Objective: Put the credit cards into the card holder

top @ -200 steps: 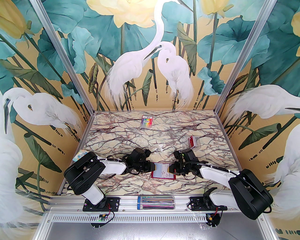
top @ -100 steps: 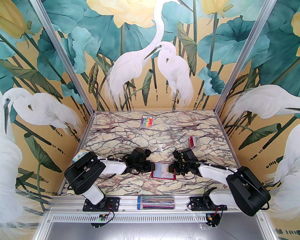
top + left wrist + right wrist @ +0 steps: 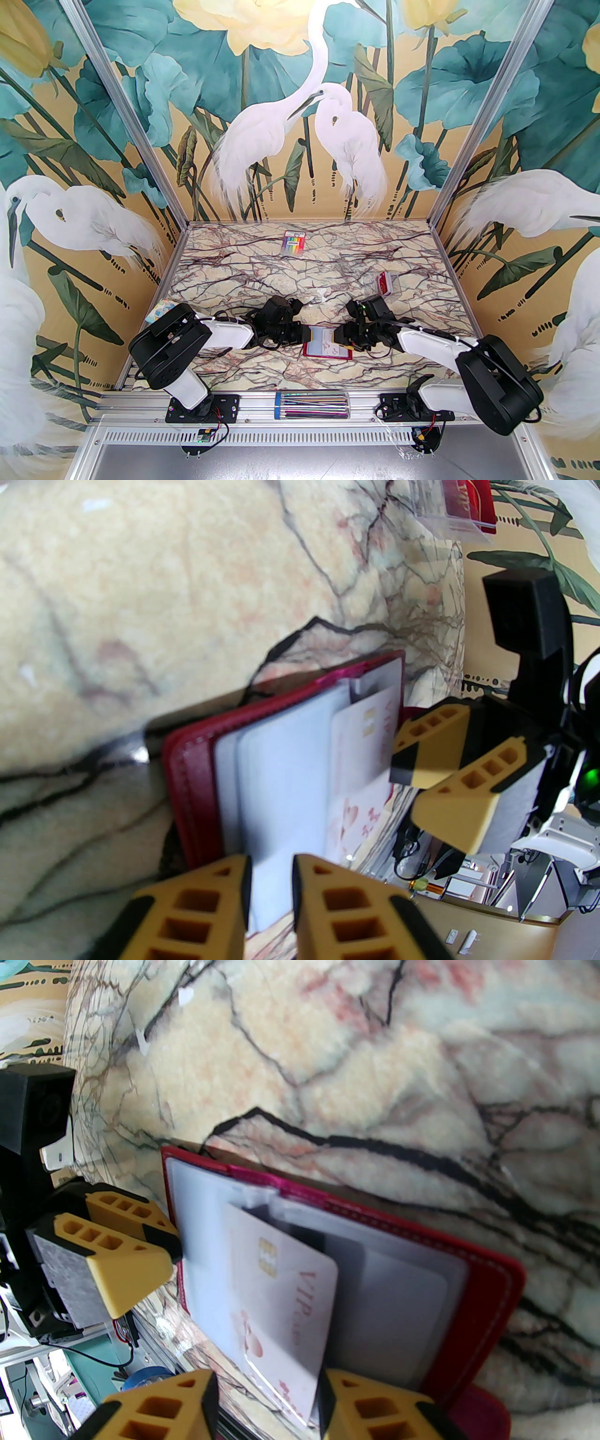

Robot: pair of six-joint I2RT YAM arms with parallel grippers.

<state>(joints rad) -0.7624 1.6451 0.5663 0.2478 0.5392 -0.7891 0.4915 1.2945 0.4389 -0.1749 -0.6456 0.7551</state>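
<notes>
The dark red card holder (image 3: 328, 357) lies open on the marble table between both grippers, its clear sleeves facing up (image 3: 187, 780) (image 3: 483, 1297). My left gripper (image 3: 307, 333) (image 3: 271, 869) is shut on the edge of one clear sleeve at the holder's left side. A pale credit card (image 3: 281, 1297) (image 3: 363, 742) with a gold chip sits partly tucked into a sleeve, its near end sticking out. My right gripper (image 3: 338, 337) (image 3: 267, 1386) stands open, its fingers apart on either side of that card's near end.
A small clear plastic box (image 3: 385, 282) (image 3: 459, 503) with red cards stands behind the right arm. A rainbow-striped pack (image 3: 294, 243) lies at the back. A colourful patterned square (image 3: 161, 309) peeks out behind the left arm. A clear case (image 3: 311, 404) rests on the front rail.
My right gripper's jaws have gone from shut to apart, letting go of the card, which stays in the sleeve. The left gripper has kept its hold and place.
</notes>
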